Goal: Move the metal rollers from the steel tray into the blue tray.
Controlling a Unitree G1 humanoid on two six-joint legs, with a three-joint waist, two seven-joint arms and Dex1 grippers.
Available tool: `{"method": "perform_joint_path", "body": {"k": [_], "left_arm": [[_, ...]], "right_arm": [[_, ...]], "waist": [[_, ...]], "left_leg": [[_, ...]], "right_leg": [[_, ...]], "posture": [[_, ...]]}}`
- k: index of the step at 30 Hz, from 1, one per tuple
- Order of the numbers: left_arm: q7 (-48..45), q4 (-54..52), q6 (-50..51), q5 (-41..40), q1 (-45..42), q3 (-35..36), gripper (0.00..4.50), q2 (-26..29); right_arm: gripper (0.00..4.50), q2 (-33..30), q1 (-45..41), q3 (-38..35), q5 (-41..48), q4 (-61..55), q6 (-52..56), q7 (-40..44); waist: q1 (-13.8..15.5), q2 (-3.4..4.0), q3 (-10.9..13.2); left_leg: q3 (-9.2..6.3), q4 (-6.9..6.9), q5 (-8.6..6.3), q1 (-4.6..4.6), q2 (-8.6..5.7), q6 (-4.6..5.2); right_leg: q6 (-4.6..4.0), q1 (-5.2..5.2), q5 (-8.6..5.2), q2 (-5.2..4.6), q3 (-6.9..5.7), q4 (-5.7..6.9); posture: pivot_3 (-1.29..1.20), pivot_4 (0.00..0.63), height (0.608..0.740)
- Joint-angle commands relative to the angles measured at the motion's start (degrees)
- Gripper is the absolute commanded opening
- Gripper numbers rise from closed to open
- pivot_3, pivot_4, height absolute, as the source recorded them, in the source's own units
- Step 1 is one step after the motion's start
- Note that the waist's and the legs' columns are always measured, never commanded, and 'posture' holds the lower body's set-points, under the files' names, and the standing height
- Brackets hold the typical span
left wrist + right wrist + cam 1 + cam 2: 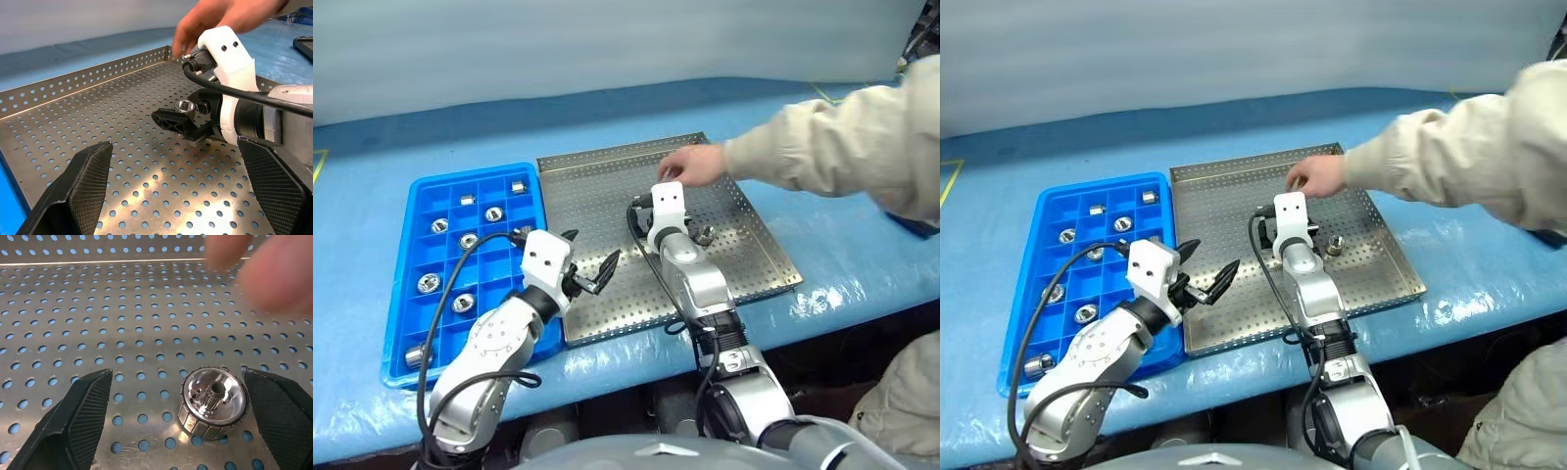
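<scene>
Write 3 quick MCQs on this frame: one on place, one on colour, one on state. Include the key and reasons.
1. Where is the person's hand?
A. Over the far part of the steel tray
B. Inside the blue tray
C. Resting on the left gripper

2. What colour is the tray with the grid of compartments?
A. Red
B. Blue
C. Silver

3. How does the right gripper stand at the metal roller?
A. Shut on it and lifted
B. Open, one finger on each side of it
C. Shut beside it

Key:
1 A, the hand reaches in above the tray's far end, beyond the right gripper.
2 B, the gridded plastic tray is bright blue.
3 B, the right wrist view shows a gap between the left finger and the roller, which lies on the perforated metal.
</scene>
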Motion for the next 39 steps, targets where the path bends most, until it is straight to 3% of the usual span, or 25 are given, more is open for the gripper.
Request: {"method": "perform_joint_path", "body": {"k": [1, 39], "left_arm": [[0.5, -3.1, -0.6, 0.3, 0.3, -0.1, 4.45, 0.0], [0.8, -3.3, 1.7, -1.0, 0.1, -1.8, 4.45, -0.3]], "right_arm": [[4.50, 0.3, -0.8, -0.3, 0.1, -0.9, -1.3, 0.0], [4.50, -0.1, 0.7, 1.0, -0.2, -2.8, -1.1, 2.4]], "waist": [[0.0, 0.01, 0.0], [0.5, 0.12, 0.1]], "left_leg": [[0.00, 0.00, 0.00, 0.00, 0.00, 0.00], [-0.01, -0.01, 0.00, -0.01, 0.00, 0.00]], "right_leg": [[0.00, 0.00, 0.00, 0.00, 0.00, 0.00], [0.20, -0.02, -0.15, 0.01, 0.00, -0.01]], "posture": [[0.06, 0.150, 0.740], [0.05, 0.150, 0.740]]}}
